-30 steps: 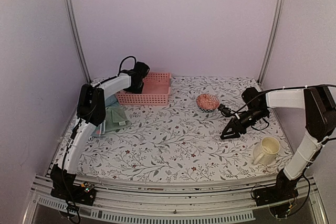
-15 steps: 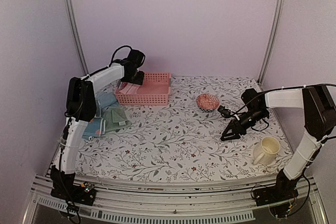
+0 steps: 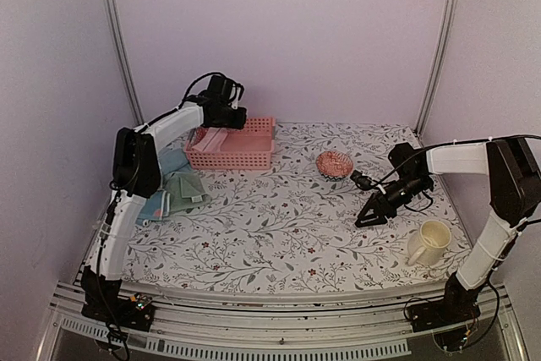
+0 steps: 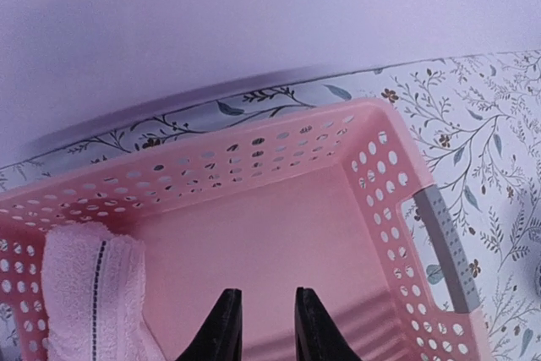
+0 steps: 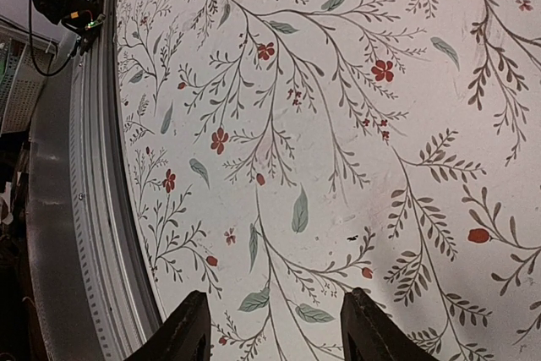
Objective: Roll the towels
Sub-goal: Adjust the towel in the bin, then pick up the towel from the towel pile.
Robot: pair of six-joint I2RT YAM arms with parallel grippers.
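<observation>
A rolled pink towel (image 4: 89, 293) lies in the left end of the pink basket (image 4: 380, 200), and it also shows from above as the pink towel (image 3: 209, 139). My left gripper (image 4: 266, 327) hovers over the basket's bare floor, jaws a narrow gap apart with nothing between them; from above the left gripper (image 3: 235, 117) is above the basket's (image 3: 254, 156) back wall. A light blue towel (image 3: 174, 161), a sage green towel (image 3: 188, 188) and a spotted blue towel (image 3: 150, 206) lie flat at the table's left edge. My right gripper (image 5: 283, 331) is open and empty over the floral tablecloth, right gripper (image 3: 368, 214).
A red patterned bowl (image 3: 335, 164) sits right of the basket. A cream mug (image 3: 428, 243) stands near the front right corner, close to my right arm. The table's metal front rail (image 5: 80, 234) runs along the left of the right wrist view.
My left gripper has lifted up out of the basket, leaving the rolled pink towel inside, and its jaws have narrowed. The right arm has stayed put.
</observation>
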